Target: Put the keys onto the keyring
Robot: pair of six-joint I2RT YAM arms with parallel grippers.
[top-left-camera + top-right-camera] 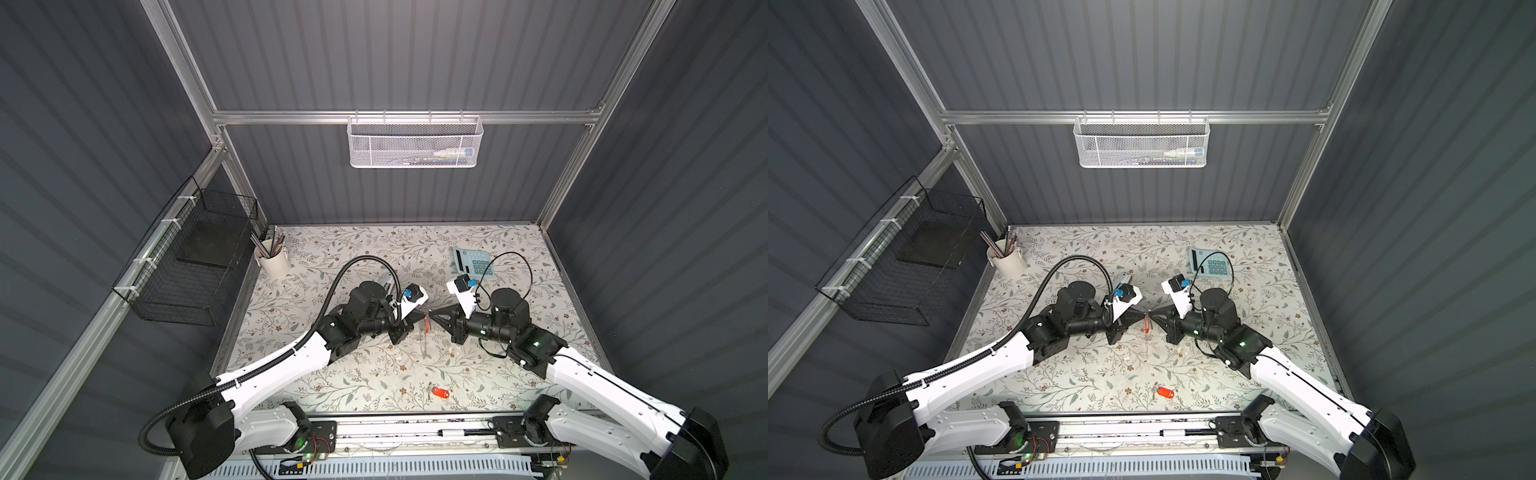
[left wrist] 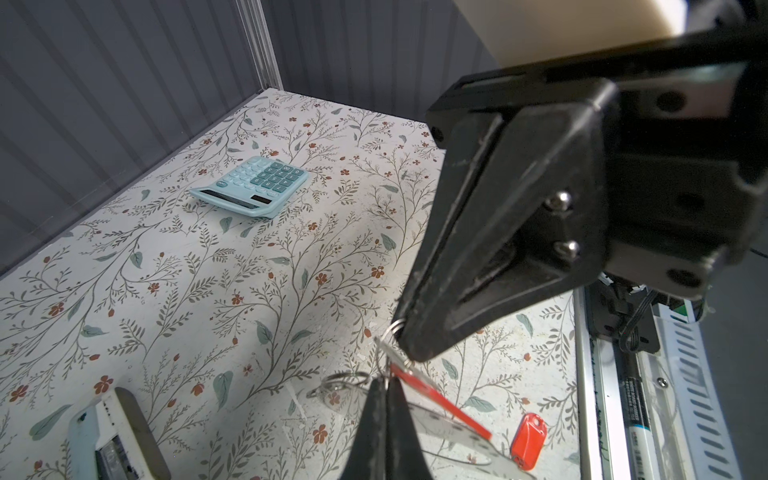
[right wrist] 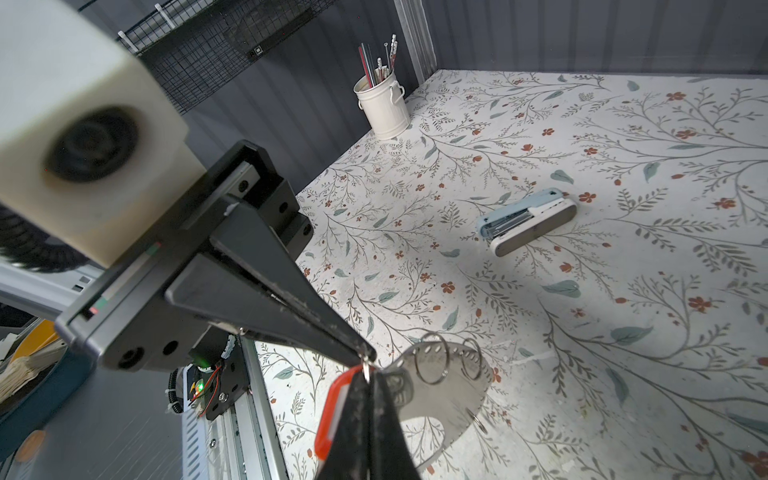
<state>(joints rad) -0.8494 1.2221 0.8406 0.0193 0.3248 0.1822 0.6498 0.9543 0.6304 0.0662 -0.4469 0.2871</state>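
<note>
Both grippers meet tip to tip above the middle of the table. A red-orange key (image 1: pixel 427 323) (image 3: pixel 332 411) dangles between them, with the thin grey keyring (image 3: pixel 444 386) (image 2: pixel 457 432) hanging beside it, several split rings on its rim. My left gripper (image 2: pixel 386 380) (image 1: pixel 423 314) is shut at the top of the keyring. My right gripper (image 3: pixel 370 374) (image 1: pixel 431 314) is shut on the key's small metal loop. Exactly where the loop and the rim touch is hidden by the fingertips. A second key (image 1: pixel 440 392) (image 2: pixel 528 436) lies flat near the table's front edge.
A pale blue calculator (image 1: pixel 473 262) lies at the back right and a pale blue stapler (image 3: pixel 528 220) behind the left arm. A white cup of pencils (image 1: pixel 272 259) stands at the back left. A black wire basket (image 1: pixel 187 266) hangs on the left wall.
</note>
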